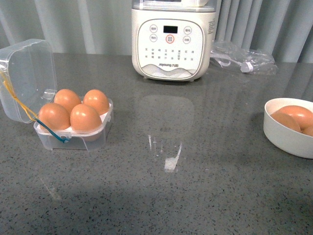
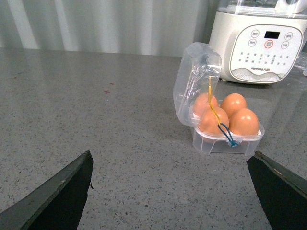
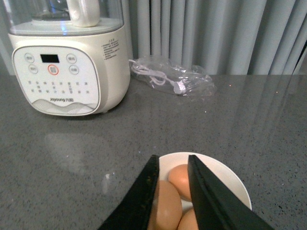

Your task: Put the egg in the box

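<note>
The clear egg box (image 1: 73, 138) stands at the left of the grey counter with its lid (image 1: 27, 78) hinged open. Every slot holds a brown egg (image 1: 85, 118). The box also shows in the left wrist view (image 2: 211, 143). My left gripper (image 2: 171, 154) is open and empty, low over bare counter, short of the box. My right gripper (image 3: 172, 158) is partly open, its fingers a little apart above the white bowl (image 3: 230, 179). More brown eggs (image 3: 178, 179) lie in that bowl, below the fingers. Neither gripper shows in the front view.
The white bowl (image 1: 288, 134) with eggs (image 1: 296, 115) sits at the right edge. A cream appliance (image 1: 173, 41) with buttons stands at the back centre. A clear bag with a cable (image 1: 244, 61) lies behind right. Grey curtains hang behind the counter.
</note>
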You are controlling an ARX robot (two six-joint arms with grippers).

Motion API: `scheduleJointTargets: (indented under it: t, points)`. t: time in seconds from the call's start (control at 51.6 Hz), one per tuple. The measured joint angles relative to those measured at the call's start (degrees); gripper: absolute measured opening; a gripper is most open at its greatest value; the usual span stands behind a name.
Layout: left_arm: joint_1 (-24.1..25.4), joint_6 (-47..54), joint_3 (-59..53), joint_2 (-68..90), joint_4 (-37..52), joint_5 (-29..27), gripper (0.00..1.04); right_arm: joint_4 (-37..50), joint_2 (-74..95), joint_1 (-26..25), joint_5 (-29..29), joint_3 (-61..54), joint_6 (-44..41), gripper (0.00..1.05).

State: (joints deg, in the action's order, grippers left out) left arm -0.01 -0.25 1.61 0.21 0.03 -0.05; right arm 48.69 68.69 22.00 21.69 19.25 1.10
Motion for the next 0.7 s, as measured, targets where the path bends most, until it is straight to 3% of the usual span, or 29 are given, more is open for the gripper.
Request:
scheduleJointTargets:
  t: [0.116,0.291,0.697]
  points:
    - [0.0,0.0,0.0,0.0,0.0,0.0,0.98,-0.6,-5.2,-3.3,-4.2,-4.6,-0.9,0.03]
    - [0.0,0.0,0.0,0.0,0.0,0.0,0.98,-3.5,-13.9,-8.9,-8.9,-10.4,-0.9,0.03]
    - [0.0,0.0,0.0,0.0,0.0,0.0,0.98,-12.3,-28.3,-15.3,-15.3,-15.9,-0.9,0.03]
